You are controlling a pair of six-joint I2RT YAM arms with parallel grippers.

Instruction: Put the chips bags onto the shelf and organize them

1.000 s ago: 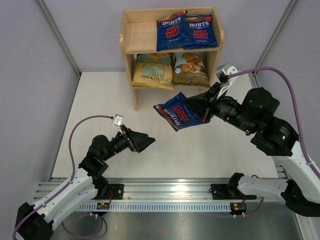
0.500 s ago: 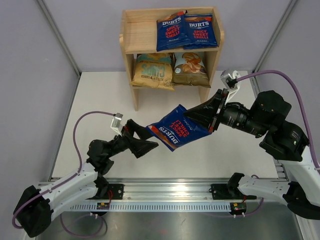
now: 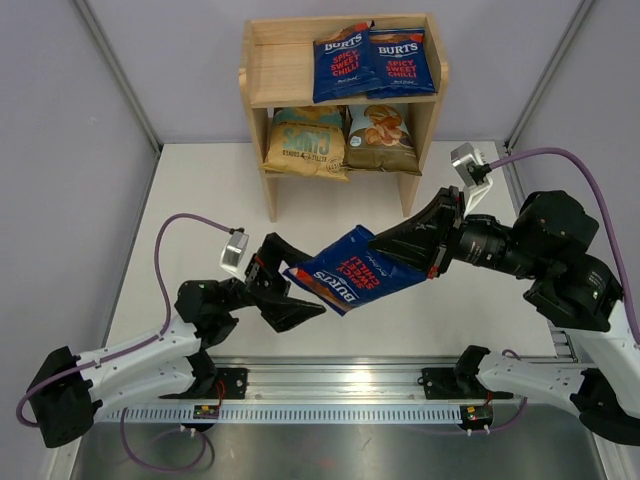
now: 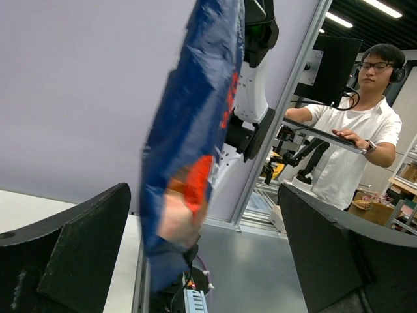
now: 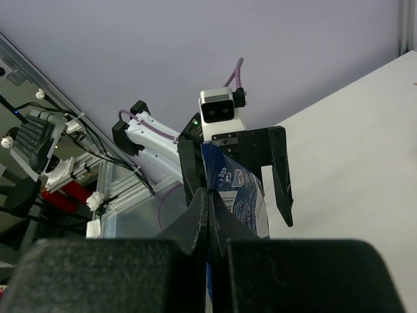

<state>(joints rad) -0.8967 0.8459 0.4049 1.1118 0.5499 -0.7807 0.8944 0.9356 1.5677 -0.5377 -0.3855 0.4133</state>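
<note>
- Chips bags: five counted in the top view. Three are dark-blue Burts, one is tan-and-teal and one is brown/olive. Four sit on the shelf (image 3: 275,70) and one is in the air.
- Held bag (image 3: 350,275): dark-blue Burts, above the desk (image 3: 200,190), at 6 o'clock from the shelf, with its print upside down.
- Right fingers (image 3: 415,238): pressed together, pinching the held bag at its 3 o'clock end. That end is hidden beneath them.
- Right wrist view: the fingers cover most of the bag; only a blue-and-white strip shows past their tips.
- Left fingers (image 3: 292,312): spread wide, one on either side of the bag's 9 o'clock end.
- Left wrist view: the bag hangs between the two fingers with a gap showing on both sides. Its top is cut off by the frame and its print is blurred.
- Shelf: two tiers, at 12 o'clock on the desk.
- Top tier: two Burts bags (image 3: 345,62), side by side toward 3 o'clock, with their edges overlapping. Which one lies over the other, I cannot tell.
- Lower tier: tan-and-teal bag (image 3: 305,140) at 9 o'clock and brown/olive bag (image 3: 380,135) at 3 o'clock, touching. Their top edges are hidden under the upper board, and the brown/olive bag's lettering is too small to read.
- Person (image 4: 355,130): one, in the left wrist view's background, lower body hidden behind a finger.
</note>
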